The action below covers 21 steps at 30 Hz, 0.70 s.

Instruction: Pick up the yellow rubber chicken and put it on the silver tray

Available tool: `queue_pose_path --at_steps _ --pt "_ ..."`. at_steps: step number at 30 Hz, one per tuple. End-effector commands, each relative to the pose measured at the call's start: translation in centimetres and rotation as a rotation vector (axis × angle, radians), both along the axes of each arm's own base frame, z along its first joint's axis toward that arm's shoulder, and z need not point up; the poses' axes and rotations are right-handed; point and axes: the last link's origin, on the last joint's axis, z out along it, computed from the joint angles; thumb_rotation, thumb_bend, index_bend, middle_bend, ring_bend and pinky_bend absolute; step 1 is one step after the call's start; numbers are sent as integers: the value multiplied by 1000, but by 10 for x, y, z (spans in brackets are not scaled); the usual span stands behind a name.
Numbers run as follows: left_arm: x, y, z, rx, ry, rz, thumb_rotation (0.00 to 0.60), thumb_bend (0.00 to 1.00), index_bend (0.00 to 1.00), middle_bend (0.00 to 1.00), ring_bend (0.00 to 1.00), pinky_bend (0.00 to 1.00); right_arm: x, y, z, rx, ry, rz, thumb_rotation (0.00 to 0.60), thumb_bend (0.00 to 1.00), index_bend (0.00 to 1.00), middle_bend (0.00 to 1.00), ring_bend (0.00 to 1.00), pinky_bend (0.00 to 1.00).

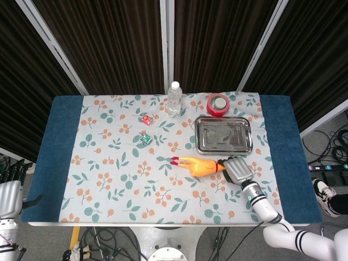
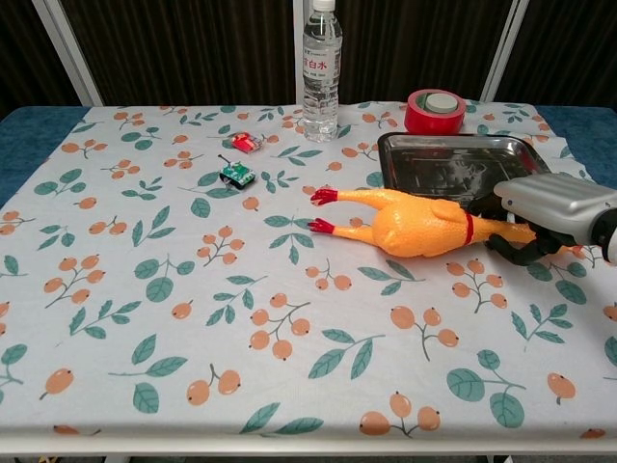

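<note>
Here, lying lengthwise on the bench (image 2: 116, 289): yellow rubber chicken (image 2: 415, 227), long axis running left to right, red feet pointing left, head and neck end pointing right and hidden under the right hand (image 2: 554, 207). Fingers (image 2: 516, 253) curled down around the neck, holding it. Just in front of the silver tray (image 2: 453, 145), not on it. Left hand (image 1: 10, 198) low at the bench's left edge; fingers open.
</note>
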Motion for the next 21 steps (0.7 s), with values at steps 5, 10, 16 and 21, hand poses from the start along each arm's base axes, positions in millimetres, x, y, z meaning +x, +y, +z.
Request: queue_pose_path --at_steps 5,10,16,21 --pt "11 20 6 -8 -50 -83 600 94 221 164 123 177 24 -6 38 -60 -103 140 600 714 745 685 613 765" --pt "36 57 12 -61 -214 -214 600 91 221 164 123 178 62 -18 74 -55 -159 273 600 717 774 705 630 792" --pt "73 113 14 -156 -494 -296 600 84 219 165 123 190 126 -37 96 -27 -131 407 600 716 774 705 625 791" --pt "102 156 8 -248 -688 -264 600 42 188 165 123 198 180 -49 98 18 -114 473 600 716 773 705 624 791"
